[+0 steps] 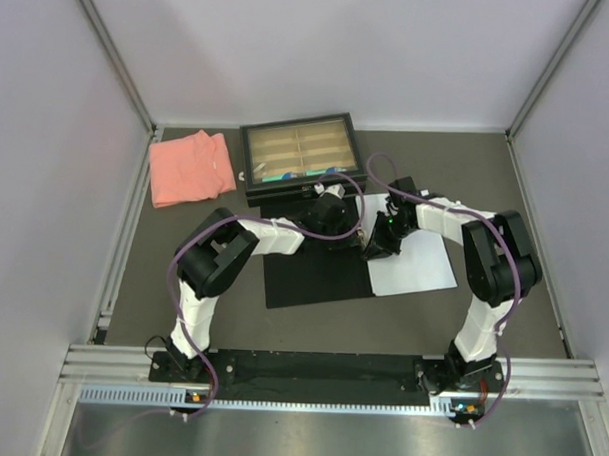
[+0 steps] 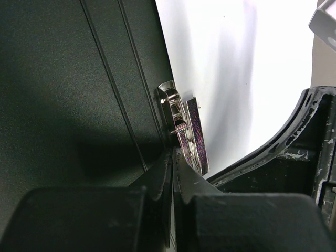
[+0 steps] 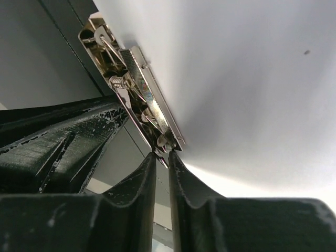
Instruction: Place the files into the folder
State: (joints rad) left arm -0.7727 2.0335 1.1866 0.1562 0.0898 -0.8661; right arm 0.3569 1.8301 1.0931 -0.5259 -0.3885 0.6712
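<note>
1. Near edge: two arms are bolted to the table, and both reach to its middle.
2. One folder lies open at the middle of the table, with its black inside facing up on the left.
3. White paper covers the folder's right half. We count one layer and cannot tell how many sheets are in it.
4. One metal clip sits along the spine, at the paper's inner edge.
5. The left claw is closed tight, its tips at the middle of the clip's left side. We cannot tell whether it nips any metal.
6. The right claw has its fingers a slit apart, tips touching the clip's end. We cannot tell if it grips.
7. We judge the step to be fastening the paper under the clip. Next, the clip must settle onto the paper's edge without shifting it, and then the black cover must be folded over.
8. Far edge: one tray sits just beyond the folder, and one pink cloth lies towards the far left corner.
</note>
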